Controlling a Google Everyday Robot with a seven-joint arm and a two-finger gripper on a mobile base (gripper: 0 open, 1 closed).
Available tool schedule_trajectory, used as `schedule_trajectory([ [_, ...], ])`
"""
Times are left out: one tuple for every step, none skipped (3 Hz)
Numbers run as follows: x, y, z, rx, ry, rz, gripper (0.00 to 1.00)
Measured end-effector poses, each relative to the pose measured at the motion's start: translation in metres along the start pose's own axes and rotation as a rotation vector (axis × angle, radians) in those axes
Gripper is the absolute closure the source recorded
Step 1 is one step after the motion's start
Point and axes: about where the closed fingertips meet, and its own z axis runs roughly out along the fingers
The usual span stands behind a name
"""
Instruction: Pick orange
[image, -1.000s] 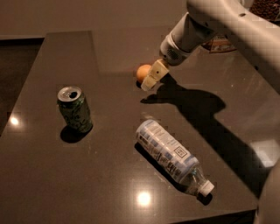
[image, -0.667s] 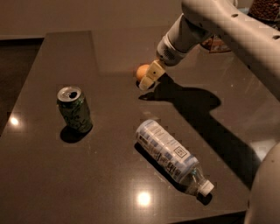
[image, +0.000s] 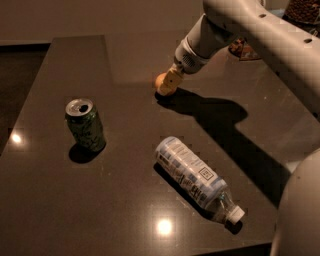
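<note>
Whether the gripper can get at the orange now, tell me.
Probably yes. The gripper is right against the orange; the green can and the lying bottle sit well clear, nearer the camera, so nothing blocks it.

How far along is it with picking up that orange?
Reach looks done: the tool is right at the orange, on the far side of the table. In hand: the grasp, which I can't confirm. Left: lifting, as the orange rests on the table.
</note>
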Motion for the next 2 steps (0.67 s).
schedule_trajectory([
  [-0.012, 0.015, -0.036, 0.004, -0.054, -0.035, 0.89],
  [-0.021, 0.029, -0.068, 0.009, -0.081, -0.075, 1.0],
])
